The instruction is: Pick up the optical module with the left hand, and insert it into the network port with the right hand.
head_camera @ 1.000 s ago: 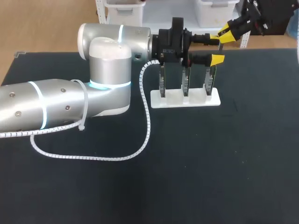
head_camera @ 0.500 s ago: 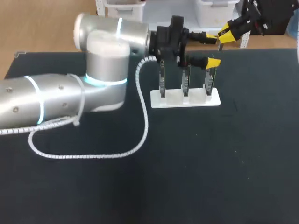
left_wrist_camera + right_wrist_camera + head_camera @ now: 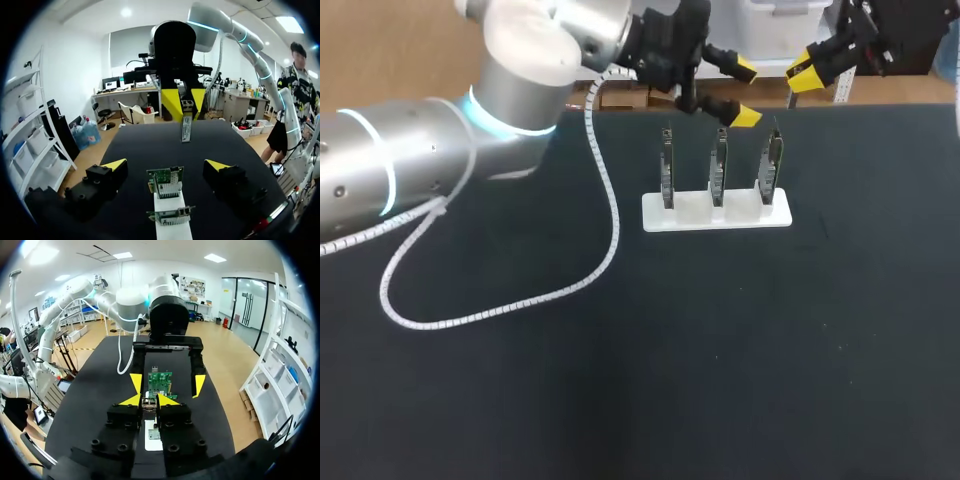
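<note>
White stand [image 3: 692, 212] on black table [image 3: 720, 380]

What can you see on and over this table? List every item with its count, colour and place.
Table: one, black, beneath everything.
Stand: one, white, far middle of the table.
Circuit boards: three, green, upright in a row in the stand.
Optical module: one, grey, between the right gripper's fingers.
Spiral cable: one, white, trailing from the left arm across the table.
Left gripper: one, yellow-tipped, open, above the boards.
Right gripper: one, yellow-tipped, shut on the optical module.
</note>
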